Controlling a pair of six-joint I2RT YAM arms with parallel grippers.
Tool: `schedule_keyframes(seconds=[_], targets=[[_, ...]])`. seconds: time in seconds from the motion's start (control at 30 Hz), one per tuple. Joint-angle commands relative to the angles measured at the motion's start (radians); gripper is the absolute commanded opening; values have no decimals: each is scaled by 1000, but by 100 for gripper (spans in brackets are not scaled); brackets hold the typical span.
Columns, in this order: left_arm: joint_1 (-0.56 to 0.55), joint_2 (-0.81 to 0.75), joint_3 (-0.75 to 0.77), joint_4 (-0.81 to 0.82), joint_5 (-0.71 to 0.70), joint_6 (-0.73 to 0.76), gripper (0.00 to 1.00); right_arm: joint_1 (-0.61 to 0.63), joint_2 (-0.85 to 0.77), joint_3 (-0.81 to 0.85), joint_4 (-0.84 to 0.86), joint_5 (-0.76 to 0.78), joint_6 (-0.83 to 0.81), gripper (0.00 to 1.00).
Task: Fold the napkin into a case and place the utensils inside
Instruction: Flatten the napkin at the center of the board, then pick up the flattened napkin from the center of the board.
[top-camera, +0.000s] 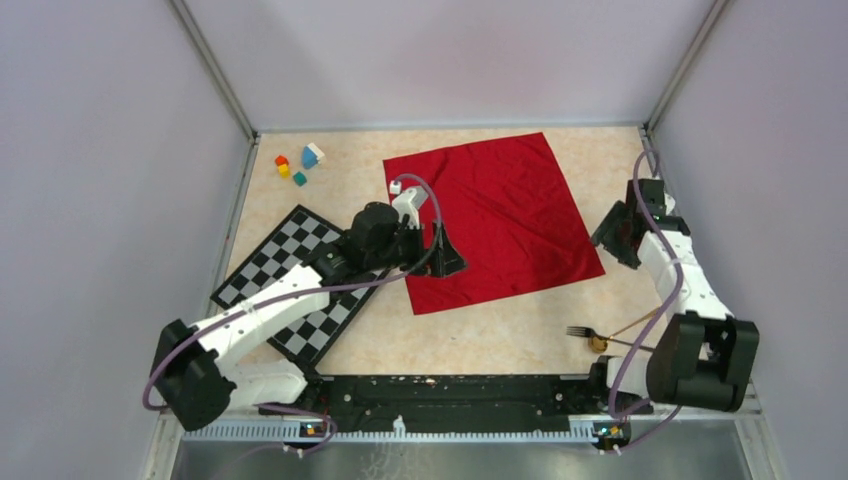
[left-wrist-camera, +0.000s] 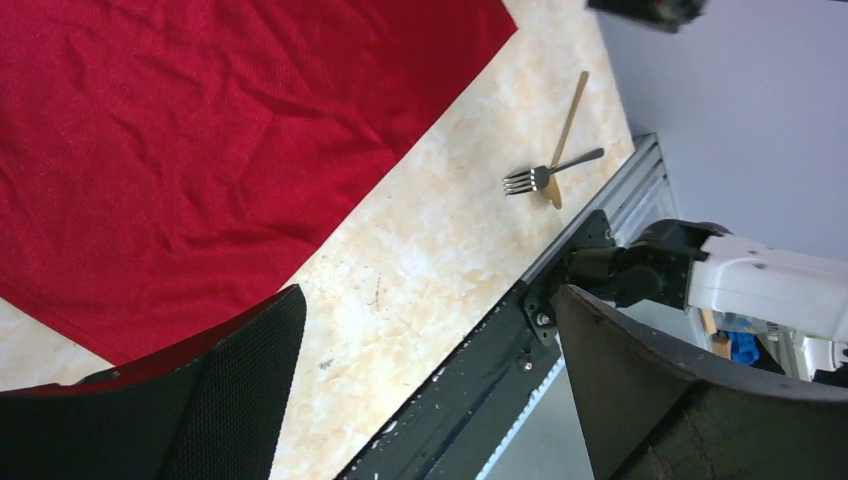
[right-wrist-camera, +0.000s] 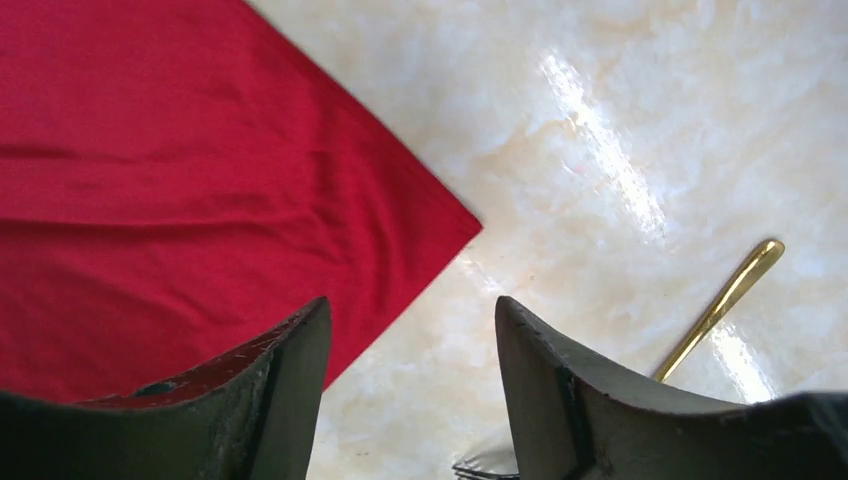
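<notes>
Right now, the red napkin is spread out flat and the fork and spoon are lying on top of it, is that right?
Not quite. The napkin is spread out flat, but the fork and spoon lie crossed on the bare tabletop beside it, not on top of it. The top external view shows this.

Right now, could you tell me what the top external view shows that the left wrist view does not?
Only the top external view shows the checkered mat, the coloured blocks and the napkin's far edge. Only the left wrist view shows the inner faces of the left tool's fingers, spread apart. Both show the napkin lying flat, with the fork crossing the spoon off the cloth.
</notes>
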Motion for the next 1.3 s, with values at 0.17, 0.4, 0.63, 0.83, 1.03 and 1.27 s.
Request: schedule_keyframes(seconds=[0.17, 0.4, 0.63, 0.83, 1.03, 1.27], targets=[[-2, -154, -59, -100, -71, 7, 99, -22, 261, 58, -108, 84, -37, 51], [0, -245, -86, -135, -138, 52, 99, -23, 366, 95, -84, 112, -56, 52], [0, -271, -91, -165, -176, 88, 99, -23, 390, 121, -60, 90, -67, 50], [2, -269, -100, -158, -176, 91, 99, -23, 429, 129, -42, 59, -69, 49], [2, -267, -101, -159, -181, 95, 99, -23, 454, 133, -23, 61, -72, 47], [3, -277, -96, -173, -179, 85, 99, -23, 471, 66, 37, 26, -52, 39]])
